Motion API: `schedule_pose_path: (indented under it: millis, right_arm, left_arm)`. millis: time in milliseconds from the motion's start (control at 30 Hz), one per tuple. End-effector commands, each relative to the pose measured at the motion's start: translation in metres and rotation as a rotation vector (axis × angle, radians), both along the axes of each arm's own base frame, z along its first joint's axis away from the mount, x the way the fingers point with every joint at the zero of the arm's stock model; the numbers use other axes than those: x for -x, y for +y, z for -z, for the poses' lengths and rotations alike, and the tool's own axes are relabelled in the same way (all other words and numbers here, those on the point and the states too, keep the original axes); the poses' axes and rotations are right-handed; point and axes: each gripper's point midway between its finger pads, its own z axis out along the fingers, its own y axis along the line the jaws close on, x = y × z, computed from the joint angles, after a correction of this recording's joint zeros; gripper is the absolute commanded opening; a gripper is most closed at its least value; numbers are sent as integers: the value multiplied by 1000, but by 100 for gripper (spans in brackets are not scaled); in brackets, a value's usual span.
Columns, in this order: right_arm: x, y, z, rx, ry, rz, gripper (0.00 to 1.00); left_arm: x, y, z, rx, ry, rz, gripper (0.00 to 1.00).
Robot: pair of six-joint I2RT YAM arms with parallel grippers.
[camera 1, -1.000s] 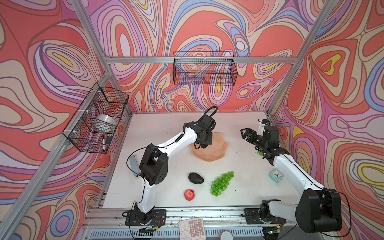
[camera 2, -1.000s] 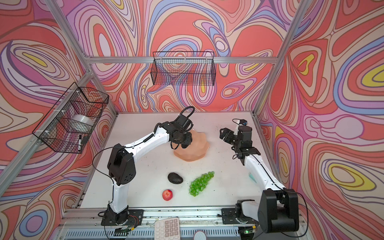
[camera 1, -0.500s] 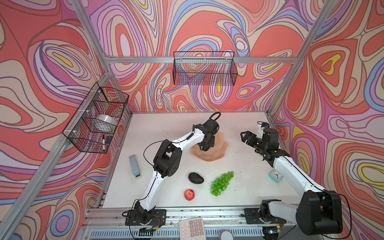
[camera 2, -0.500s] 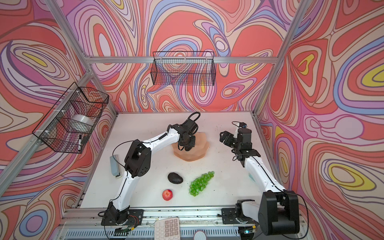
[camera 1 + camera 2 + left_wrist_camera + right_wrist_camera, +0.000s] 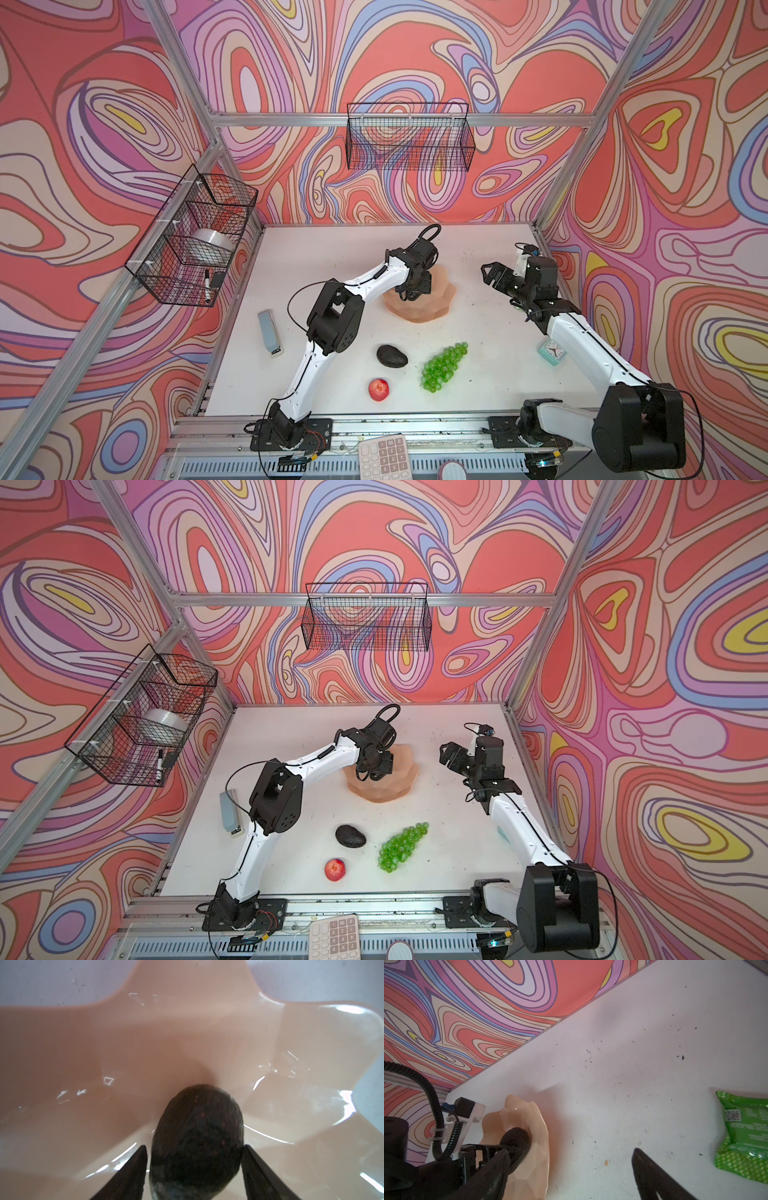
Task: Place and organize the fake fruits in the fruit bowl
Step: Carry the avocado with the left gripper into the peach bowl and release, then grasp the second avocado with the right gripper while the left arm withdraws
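Looking down, we see the fruit bowl toward the back, the left gripper over it, jaws parted and flanking the first avocado lying inside. Beside the bowl the right gripper hangs spread wide, empty. The grapes, the second avocado and the apple lie on the table in front.

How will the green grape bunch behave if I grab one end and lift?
Probably floppy: the grapes are many small beads in a loose tapering cluster, so the free end would likely sag. Their glossy skins look slippery; a pinch on one bead may slip. Lying flat on the table, it seems unlikely to roll.
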Motion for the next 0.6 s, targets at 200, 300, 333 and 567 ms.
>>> schedule_pose_path:
  millis: [200, 300, 333, 567]
  right_arm:
    - [4, 36, -26, 37, -37, -159, 91]
    - [17, 80, -25, 117, -20, -295, 90]
    - [26, 100, -24, 144, -17, -358, 90]
    - [98, 206, -12, 241, -12, -743, 87]
  left_arm:
    - [-3, 48, -146, 146, -340, -117, 84]
    - [11, 89, -182, 126, -493, -187, 88]
    - [18, 106, -191, 110, -542, -215, 89]
    - [85, 227, -192, 23, -704, -447, 99]
